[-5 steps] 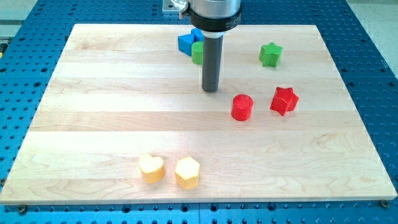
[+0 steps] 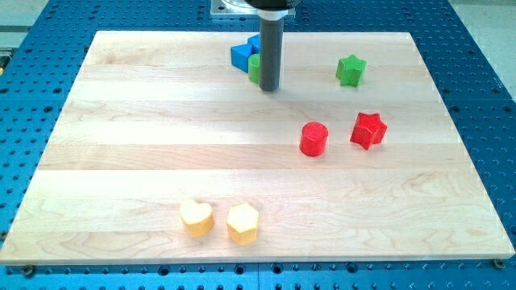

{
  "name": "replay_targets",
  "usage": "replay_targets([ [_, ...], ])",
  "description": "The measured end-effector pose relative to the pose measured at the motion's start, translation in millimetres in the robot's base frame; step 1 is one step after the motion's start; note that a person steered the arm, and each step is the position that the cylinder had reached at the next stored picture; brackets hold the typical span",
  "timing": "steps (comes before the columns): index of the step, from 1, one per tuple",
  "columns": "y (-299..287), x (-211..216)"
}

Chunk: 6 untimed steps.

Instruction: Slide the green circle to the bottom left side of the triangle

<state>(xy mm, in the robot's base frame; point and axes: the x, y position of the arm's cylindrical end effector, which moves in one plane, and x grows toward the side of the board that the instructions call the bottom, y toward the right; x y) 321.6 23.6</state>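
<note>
Green circle point(image 2: 254, 68): near the view's top of the table point(image 2: 121, 161), touching the blue triangle's point(image 2: 241, 55) lower right; round, so no long axis or heading can be read.
Hidden: rod covers the circle's right part; the left part shows.
Blue block behind rod point(image 2: 254, 40): mostly covered, shape unclear.
Tool: a plain rod with no jaws; my tip point(image 2: 269, 88) rests just below-right of the circle; contact cannot be told.
Rod top: in view, at the white collar; the arm above is cut off by the view's top.
</note>
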Motion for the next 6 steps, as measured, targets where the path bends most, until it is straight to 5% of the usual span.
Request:
replay_targets([
  [2,35.6,-44.4],
  [3,7.8,-49.6],
  [5,-81.3,30.4],
  [6,-76.8,-4.1],
])
